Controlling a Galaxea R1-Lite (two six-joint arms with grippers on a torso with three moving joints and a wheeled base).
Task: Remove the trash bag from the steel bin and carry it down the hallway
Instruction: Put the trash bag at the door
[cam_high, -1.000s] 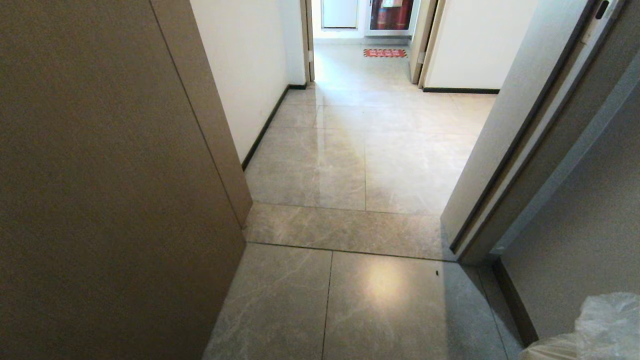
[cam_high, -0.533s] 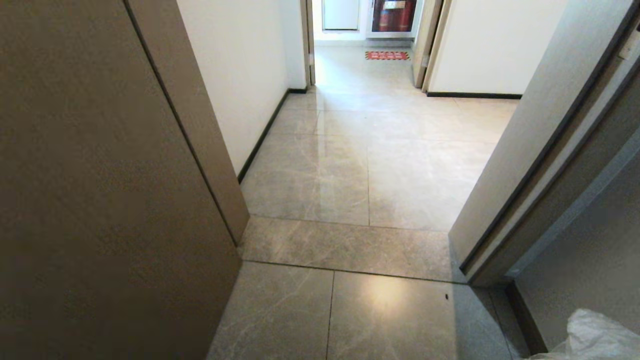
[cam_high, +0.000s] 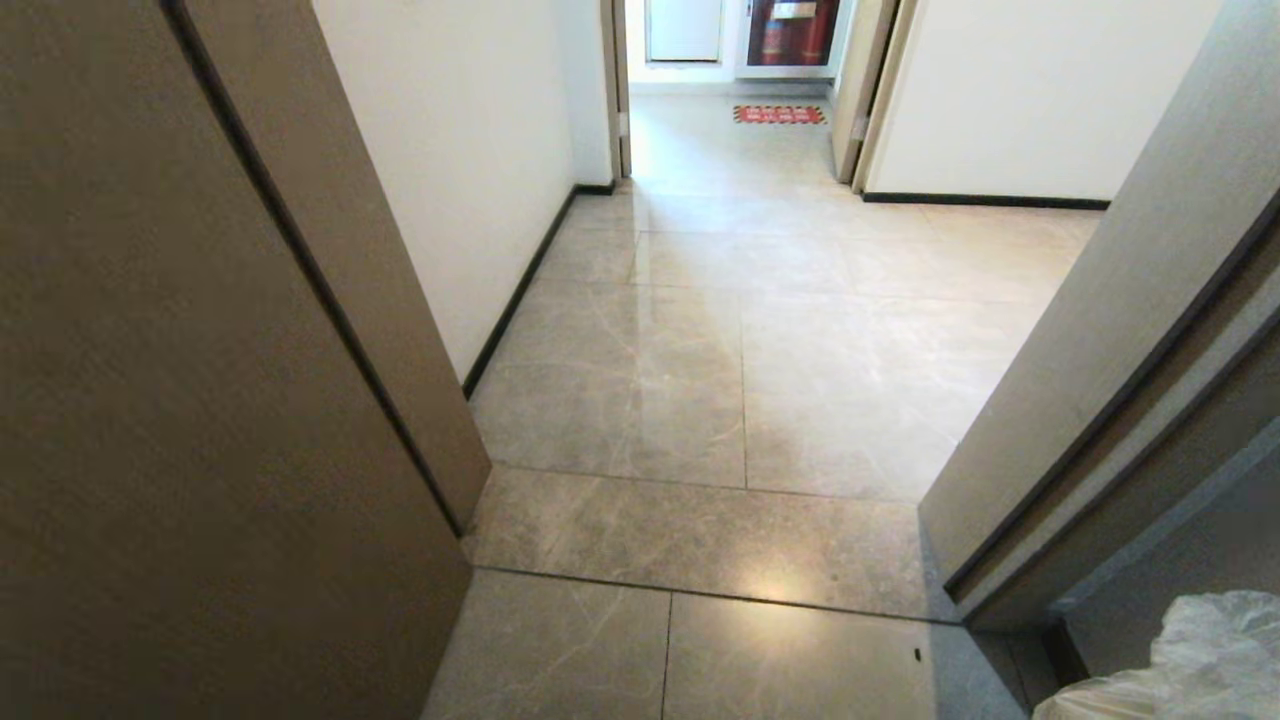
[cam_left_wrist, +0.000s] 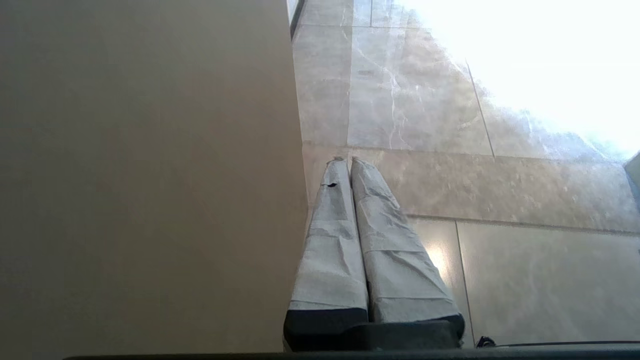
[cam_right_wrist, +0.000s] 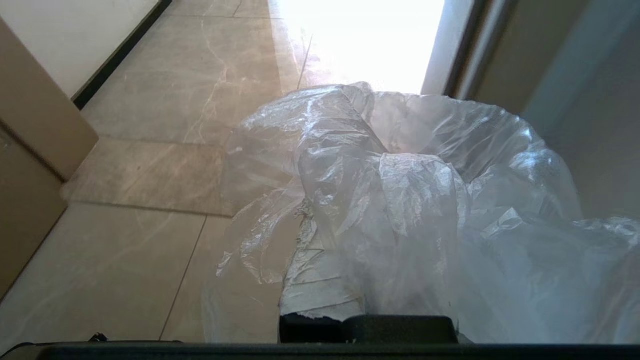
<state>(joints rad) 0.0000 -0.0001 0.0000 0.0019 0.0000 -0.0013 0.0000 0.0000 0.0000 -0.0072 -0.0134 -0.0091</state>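
The trash bag (cam_high: 1190, 660), crinkled clear plastic, shows at the lower right corner of the head view. In the right wrist view the trash bag (cam_right_wrist: 415, 200) billows over my right gripper (cam_right_wrist: 350, 210), which is shut on its gathered plastic; the tape-wrapped fingers (cam_right_wrist: 310, 285) are mostly covered by it. My left gripper (cam_left_wrist: 348, 161) is shut and empty, hanging above the floor beside a tan door panel (cam_left_wrist: 150, 175). The hallway (cam_high: 740, 330), with glossy grey marbled tiles, stretches ahead through a doorway. The steel bin is out of view.
A tan door panel (cam_high: 200, 400) stands close on the left and a grey door frame (cam_high: 1120, 380) on the right. A white wall with black baseboard (cam_high: 515, 295) lines the hallway's left side. A red floor mat (cam_high: 779, 115) lies far ahead.
The whole head view has shifted: the threshold and both door frames have slid nearer and lower, so the camera has advanced towards the doorway. The bag stays at the lower right corner.
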